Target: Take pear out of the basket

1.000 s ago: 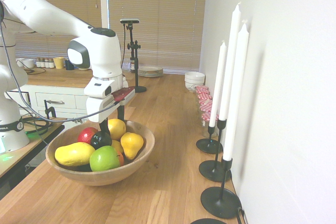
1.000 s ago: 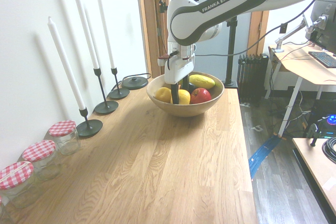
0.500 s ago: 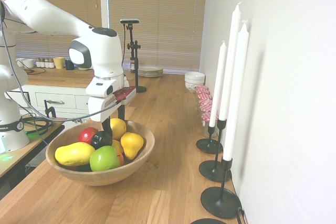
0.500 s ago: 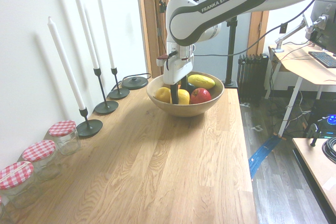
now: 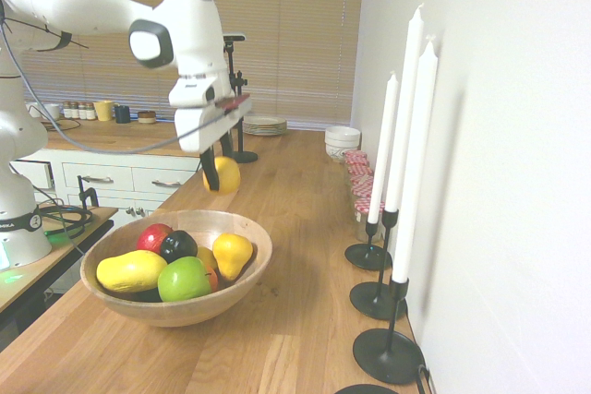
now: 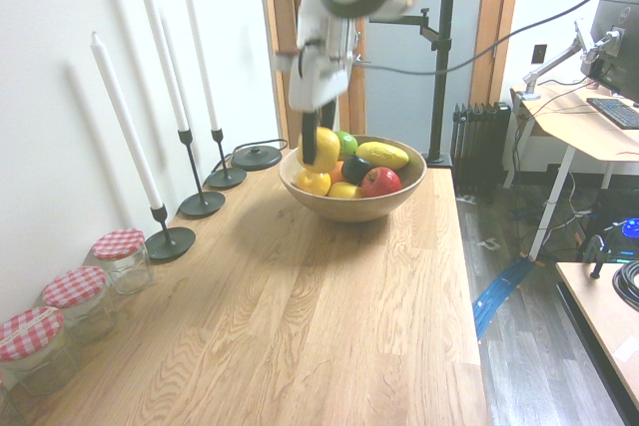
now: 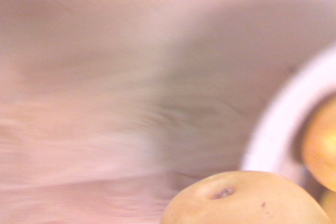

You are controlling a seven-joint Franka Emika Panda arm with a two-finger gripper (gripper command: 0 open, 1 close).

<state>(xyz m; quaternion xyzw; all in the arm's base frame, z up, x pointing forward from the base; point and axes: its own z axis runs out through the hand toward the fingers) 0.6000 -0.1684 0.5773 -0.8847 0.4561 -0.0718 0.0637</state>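
One smooth, plump pear, yellow and roundish, with a brown, rough-looking dimple and a small dark speck in the wrist view. Held in the closed grip of the gripper, between dark, slender fingers, below the white, hard-shelled hand. Hangs clear of the other fruit, up above the level of the basket, near the rim; cannot tell exactly how far over the edge.

Below, light brown wood turned into a wide, round, shallow bowl with a thick, smooth rim. Inside, glossy skins: a long yellow mango, a rounded green apple, a red apple, a nearly black, rounded fruit and a yellow fruit with a narrowed top.

Underneath, a wooden countertop with lengthwise grain. Alongside, tall, tapering white candles in matte black holders, and clear glass jars with red-and-white checked lids.
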